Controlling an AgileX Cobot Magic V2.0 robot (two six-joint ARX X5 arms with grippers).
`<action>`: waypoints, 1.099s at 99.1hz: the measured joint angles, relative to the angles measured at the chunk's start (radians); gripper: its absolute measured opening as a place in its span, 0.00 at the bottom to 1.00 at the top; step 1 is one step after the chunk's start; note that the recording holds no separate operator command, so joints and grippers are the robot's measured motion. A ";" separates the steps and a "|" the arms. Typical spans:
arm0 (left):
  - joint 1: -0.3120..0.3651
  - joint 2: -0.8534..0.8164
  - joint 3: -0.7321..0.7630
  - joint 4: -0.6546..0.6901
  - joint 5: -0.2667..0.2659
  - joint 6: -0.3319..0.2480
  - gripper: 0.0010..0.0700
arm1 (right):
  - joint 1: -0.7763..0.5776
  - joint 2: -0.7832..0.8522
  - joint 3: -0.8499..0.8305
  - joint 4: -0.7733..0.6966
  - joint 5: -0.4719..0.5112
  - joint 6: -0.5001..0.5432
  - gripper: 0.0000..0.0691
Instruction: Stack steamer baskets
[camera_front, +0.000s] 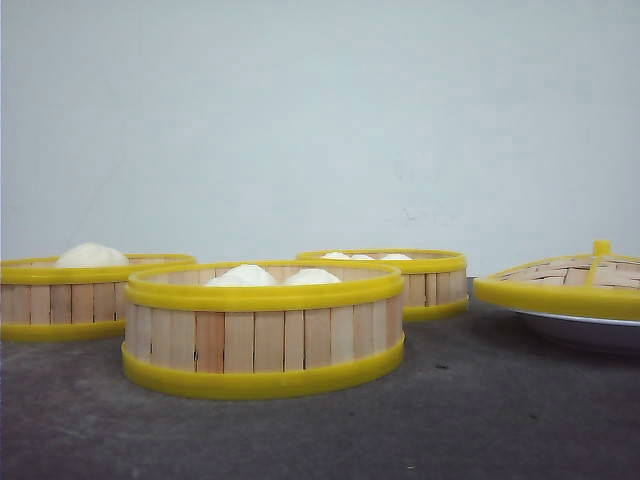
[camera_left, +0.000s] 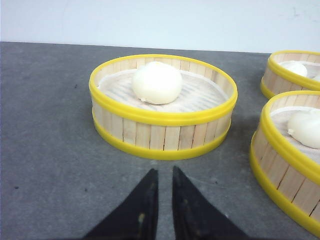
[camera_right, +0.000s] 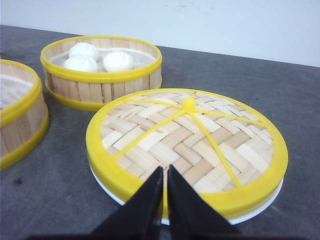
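Steamer baskets, three alike, none yet stacked: left basket (camera_front: 70, 295) with one white bun, middle basket (camera_front: 265, 330) nearest the front with two or so buns showing, far basket (camera_front: 405, 280) with three, each set apart on the grey table (camera_front: 470, 420); pale upright slats, thick yellow rims top and bottom. Stage judged as the very start; left gripper (camera_left: 164, 175) hangs empty just short of the left basket, jaws a narrow slit apart, and right gripper (camera_right: 165, 172) likewise nearly closed and empty over the woven lid (camera_right: 187, 145) on its white plate (camera_right: 250, 215). Next move calls for jaws spread wide enough to take a basket's wall or rim, lifted level so the buns keep their place.
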 joint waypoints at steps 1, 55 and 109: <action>0.000 0.000 0.000 0.000 0.000 0.000 0.02 | 0.000 0.000 0.000 0.000 0.000 0.000 0.01; 0.000 0.000 0.000 0.000 0.000 -0.005 0.02 | 0.000 0.000 0.000 -0.005 0.098 0.124 0.01; 0.000 0.240 0.507 -0.188 0.001 -0.222 0.02 | 0.000 0.201 0.476 -0.149 0.070 0.366 0.01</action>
